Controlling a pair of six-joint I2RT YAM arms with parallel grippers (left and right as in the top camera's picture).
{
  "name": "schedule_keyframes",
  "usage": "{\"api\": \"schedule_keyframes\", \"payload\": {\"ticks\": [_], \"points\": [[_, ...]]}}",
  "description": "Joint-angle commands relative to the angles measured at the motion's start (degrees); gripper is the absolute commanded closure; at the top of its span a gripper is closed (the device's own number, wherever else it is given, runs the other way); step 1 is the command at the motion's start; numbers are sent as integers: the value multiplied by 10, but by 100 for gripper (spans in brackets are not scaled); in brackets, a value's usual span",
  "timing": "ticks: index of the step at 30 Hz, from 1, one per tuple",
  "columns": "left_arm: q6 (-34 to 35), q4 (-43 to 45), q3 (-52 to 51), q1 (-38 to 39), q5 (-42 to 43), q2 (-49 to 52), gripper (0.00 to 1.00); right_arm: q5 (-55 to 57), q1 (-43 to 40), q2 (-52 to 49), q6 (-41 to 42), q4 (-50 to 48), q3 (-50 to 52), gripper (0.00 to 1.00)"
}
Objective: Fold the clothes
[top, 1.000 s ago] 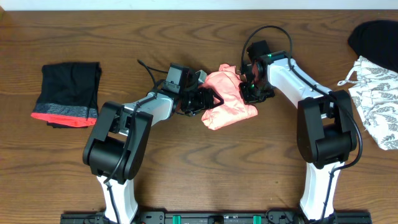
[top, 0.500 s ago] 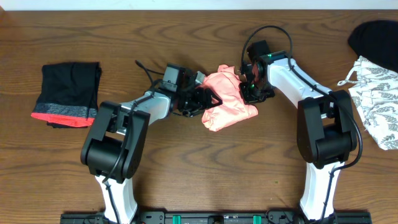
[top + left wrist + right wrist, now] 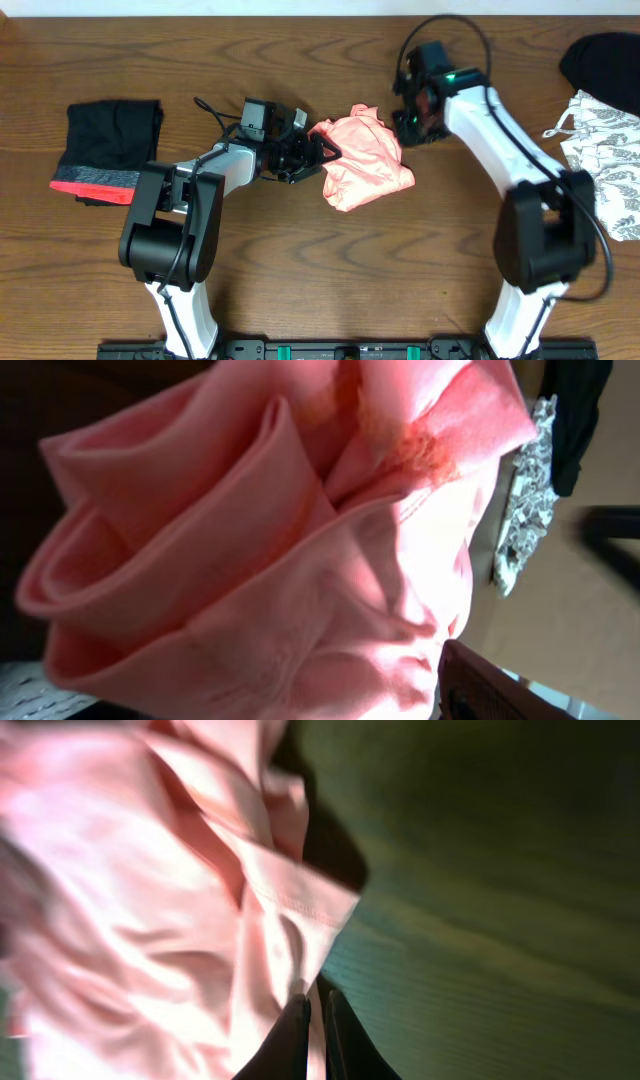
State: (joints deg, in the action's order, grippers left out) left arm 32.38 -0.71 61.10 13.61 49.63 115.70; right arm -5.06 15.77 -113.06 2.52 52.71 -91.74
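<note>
The salmon-pink garment (image 3: 365, 162) lies crumpled at the middle of the table, between the two arms. My left gripper (image 3: 322, 152) is at its left corner with the jaws spread. Bunched pink folds (image 3: 280, 560) fill the left wrist view, and only one finger (image 3: 490, 690) shows beside them. My right gripper (image 3: 408, 125) is at the garment's upper right edge. It is shut on a thin pink hem (image 3: 300, 910), which runs down between the two dark fingertips (image 3: 315, 1020).
A folded black garment with a red-grey band (image 3: 110, 150) lies at the far left. At the right edge lie a white garment with grey print (image 3: 605, 165) and a plain black one (image 3: 605, 60). The table is dark wood (image 3: 300, 260).
The left arm has drawn back to the left and its jaws have widened. The pink garment's left corner has stretched leftward. The right arm has shifted up and to the right, still holding the hem.
</note>
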Motion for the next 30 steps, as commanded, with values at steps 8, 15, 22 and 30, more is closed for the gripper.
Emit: {"api": "schedule_keyframes", "payload": {"ticks": [8,15,22,30], "points": [[-8,-19,-20,-4,-148,30,23,-85,17,-2,4,20,-11,95],[-8,-22,-20,-4,-189,30,22,-85,51,-35,5,20,-5,96],[-12,-34,-20,-3,-220,30,22,-85,63,-74,22,18,-3,96],[-12,-19,-20,-1,-223,39,21,-83,62,-107,28,17,-3,96]]}}
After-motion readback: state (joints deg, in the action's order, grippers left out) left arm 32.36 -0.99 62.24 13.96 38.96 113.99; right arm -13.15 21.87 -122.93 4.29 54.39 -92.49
